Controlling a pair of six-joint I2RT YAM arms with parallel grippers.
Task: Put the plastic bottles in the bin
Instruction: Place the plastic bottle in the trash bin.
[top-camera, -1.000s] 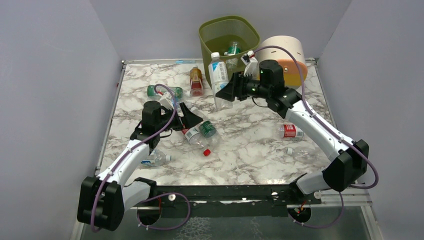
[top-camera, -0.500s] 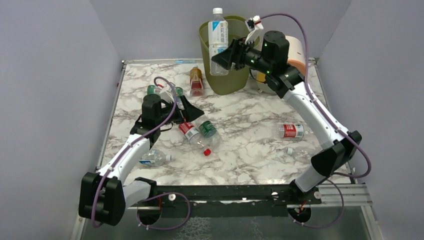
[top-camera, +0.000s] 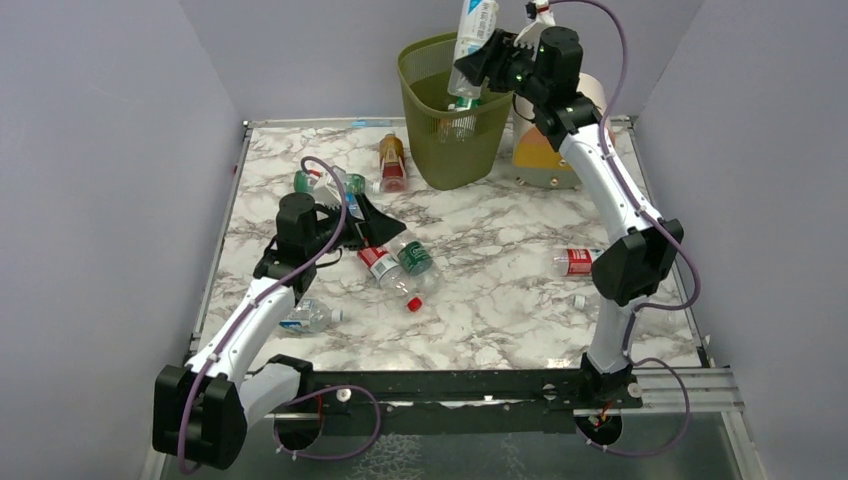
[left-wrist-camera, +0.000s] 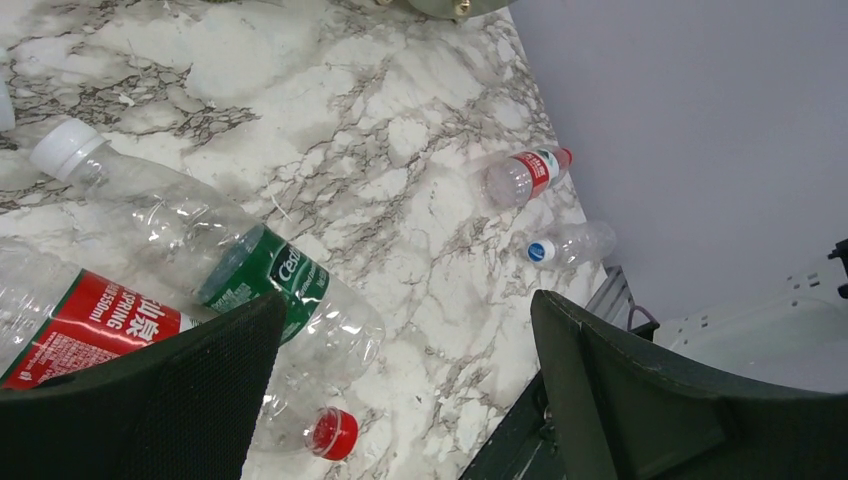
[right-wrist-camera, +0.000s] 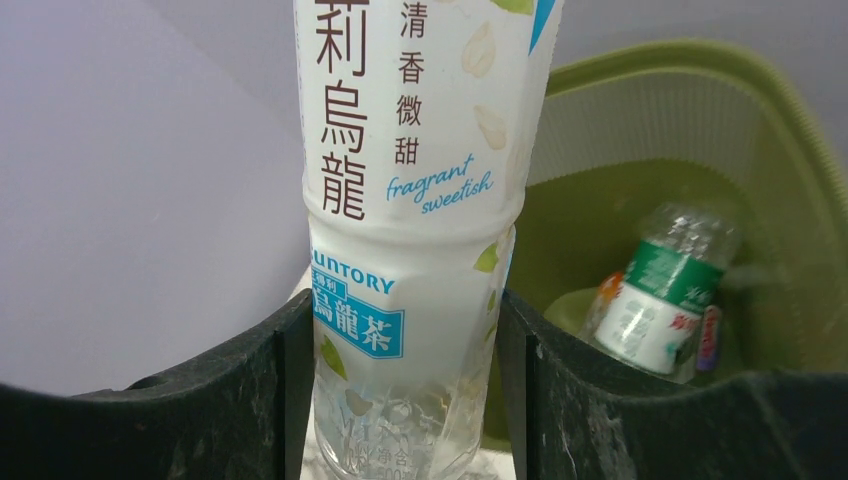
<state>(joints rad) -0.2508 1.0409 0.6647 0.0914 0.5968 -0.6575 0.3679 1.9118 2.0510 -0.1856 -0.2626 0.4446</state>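
My right gripper is shut on a white-labelled plastic bottle, held high and tilted over the rim of the olive-green mesh bin. In the right wrist view the bottle sits between both jaws, with the bin behind it and a green-and-white bottle lying inside. My left gripper is open well above the table, near a green-labelled bottle and a red-labelled bottle with a red cap. Nothing is between its jaws.
A cream drum stands right of the bin. An amber bottle and green bottles lie at the back left. Another bottle lies by the left arm. A red-labelled bottle and a blue-capped one lie on the right.
The right arm has lifted the white-labelled bottle from in front of the bin to high above its rim. The left gripper has hardly moved.
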